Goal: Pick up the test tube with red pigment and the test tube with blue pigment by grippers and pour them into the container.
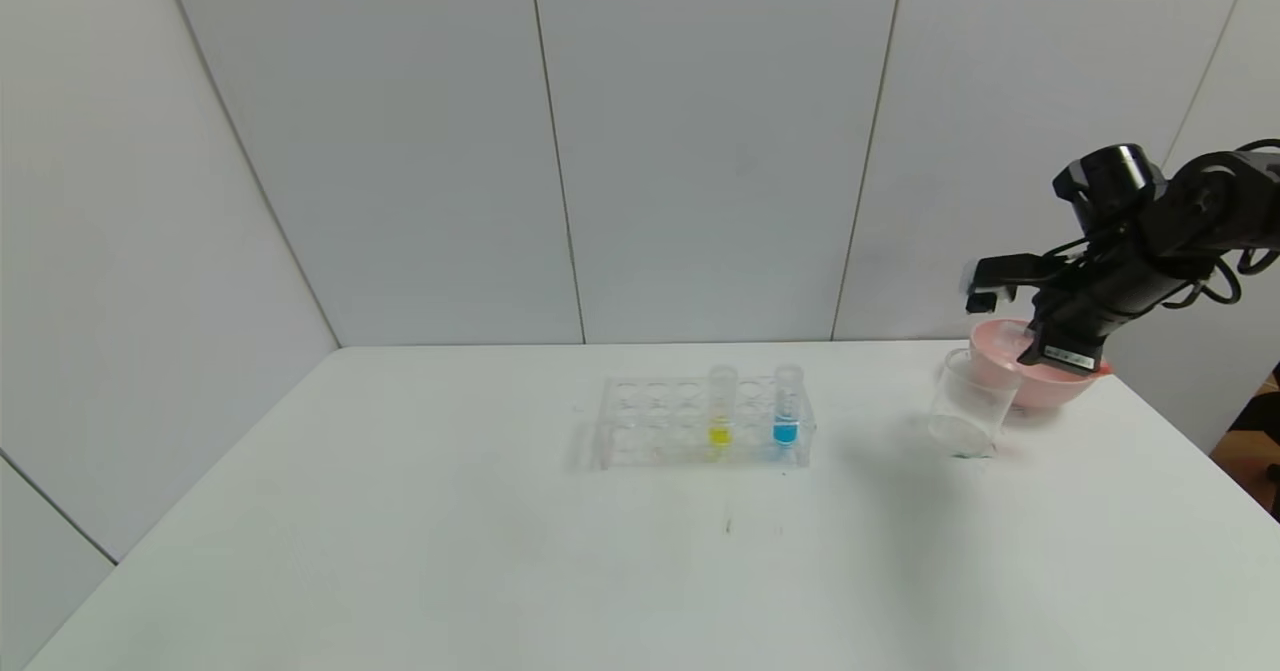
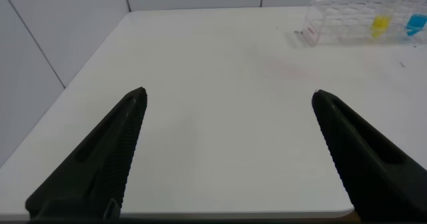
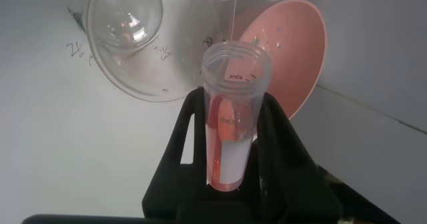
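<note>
Right end effector pinches the test tube with red pigment, tilted over the container, its lower end in view.

The head view looks forward and down from above onto the white table, far enough back to take in the clear tube rack, the container, the pink bowl and the wall panels behind. The left wrist view sits low near the table's edge, facing across the surface between its own left gripper fingers toward the same rack, seen far off. The right wrist view looks steeply down from very close along the right gripper at the container and bowl, both shared with the head view.
</note>
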Action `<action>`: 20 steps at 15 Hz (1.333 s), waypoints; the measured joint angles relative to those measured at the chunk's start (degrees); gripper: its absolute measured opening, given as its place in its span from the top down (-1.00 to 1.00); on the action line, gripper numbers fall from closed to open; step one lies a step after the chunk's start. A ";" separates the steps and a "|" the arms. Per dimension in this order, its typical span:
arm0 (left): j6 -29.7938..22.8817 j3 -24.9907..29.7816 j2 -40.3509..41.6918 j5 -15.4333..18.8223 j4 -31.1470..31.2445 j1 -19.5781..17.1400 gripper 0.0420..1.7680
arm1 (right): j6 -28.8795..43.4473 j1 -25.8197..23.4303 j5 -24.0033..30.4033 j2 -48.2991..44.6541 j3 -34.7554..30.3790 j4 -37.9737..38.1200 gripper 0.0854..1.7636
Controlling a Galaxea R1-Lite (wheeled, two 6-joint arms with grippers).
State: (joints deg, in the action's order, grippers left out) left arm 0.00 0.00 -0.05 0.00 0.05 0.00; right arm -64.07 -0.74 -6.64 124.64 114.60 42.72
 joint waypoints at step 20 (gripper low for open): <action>0.00 0.00 0.00 0.00 0.00 0.00 -1.00 | -9.47 1.84 -13.85 1.05 0.00 -3.88 0.50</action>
State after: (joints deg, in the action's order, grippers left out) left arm 0.00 0.00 -0.05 0.00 0.05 0.00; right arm -73.55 1.10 -20.49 125.69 114.60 38.84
